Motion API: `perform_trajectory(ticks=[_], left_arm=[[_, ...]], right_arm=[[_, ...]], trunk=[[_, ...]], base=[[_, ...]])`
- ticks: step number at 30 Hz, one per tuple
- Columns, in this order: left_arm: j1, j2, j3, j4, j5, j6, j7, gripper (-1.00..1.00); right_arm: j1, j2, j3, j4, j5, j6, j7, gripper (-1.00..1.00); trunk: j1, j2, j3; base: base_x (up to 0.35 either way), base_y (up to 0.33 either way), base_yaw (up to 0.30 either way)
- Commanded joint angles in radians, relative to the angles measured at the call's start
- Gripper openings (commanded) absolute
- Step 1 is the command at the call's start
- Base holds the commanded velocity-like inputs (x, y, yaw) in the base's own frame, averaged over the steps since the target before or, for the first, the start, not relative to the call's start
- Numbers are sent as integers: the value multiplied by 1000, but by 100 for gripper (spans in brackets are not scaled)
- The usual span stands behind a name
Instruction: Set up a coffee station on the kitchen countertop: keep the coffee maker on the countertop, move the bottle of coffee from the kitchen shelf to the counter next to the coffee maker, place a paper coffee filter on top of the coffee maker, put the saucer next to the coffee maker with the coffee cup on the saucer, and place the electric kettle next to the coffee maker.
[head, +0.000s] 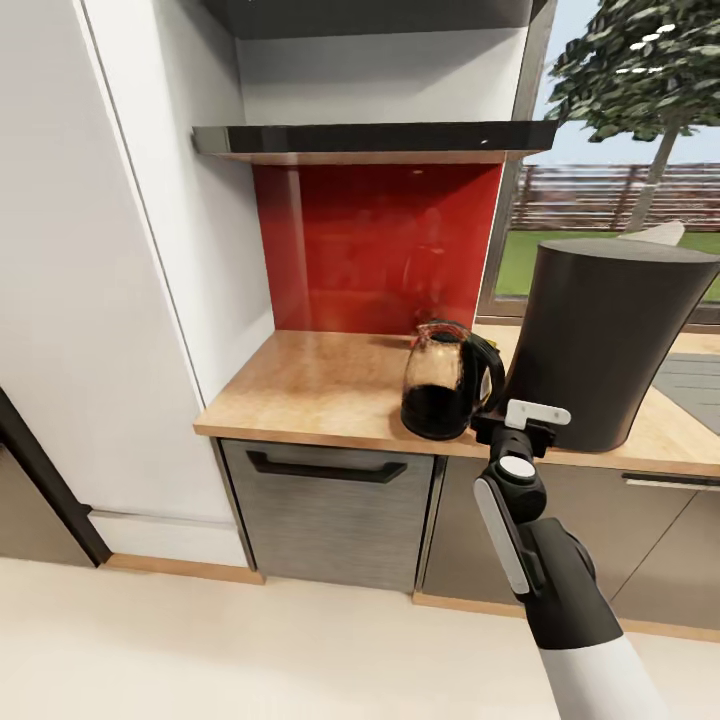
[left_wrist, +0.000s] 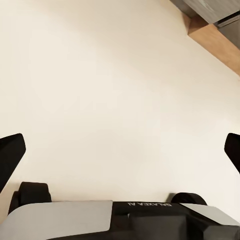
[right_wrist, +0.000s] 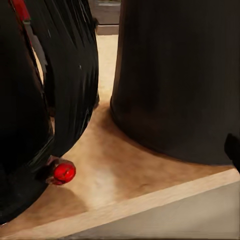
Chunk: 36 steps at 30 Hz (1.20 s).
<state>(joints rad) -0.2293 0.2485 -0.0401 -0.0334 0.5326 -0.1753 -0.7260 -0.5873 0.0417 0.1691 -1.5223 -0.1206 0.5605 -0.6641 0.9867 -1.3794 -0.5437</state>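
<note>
Countertop (head: 320, 385) under red backsplash (head: 375, 245) carries kettle (head: 445, 385) at 9 o'clock of, just beside, coffee maker (head: 600, 340); right gripper (head: 515, 420) at kettle's handle, jaw state unclear; left gripper (left_wrist: 120, 150) wide over floor (left_wrist: 110, 75); kettle step seemingly closing, next likely release and retreat.

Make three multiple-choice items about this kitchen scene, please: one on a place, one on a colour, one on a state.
1. Where does the kettle stand?
A. on the floor
B. on the countertop, left of the coffee maker
C. on the shelf

2. What colour is the kettle's switch?
A. red
B. green
C. white

3. How is the left gripper?
A. shut on a cup
B. shut, holding nothing
C. open, over bare floor

Answers: 1 B, it sits on the wood top beside the dark machine; 2 A, the right wrist view shows a red knob; 3 C, its fingertips stand far apart.
</note>
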Motion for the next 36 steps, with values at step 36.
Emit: perform_trajectory(ticks=[36], left_arm=[[-1,-2,-12,-29,1,-7,-2,100]], right_arm=[[588,-173,-5,410,2,-372,1103,100]], trunk=[[0,-1,-1]], base=[[0,0,0]])
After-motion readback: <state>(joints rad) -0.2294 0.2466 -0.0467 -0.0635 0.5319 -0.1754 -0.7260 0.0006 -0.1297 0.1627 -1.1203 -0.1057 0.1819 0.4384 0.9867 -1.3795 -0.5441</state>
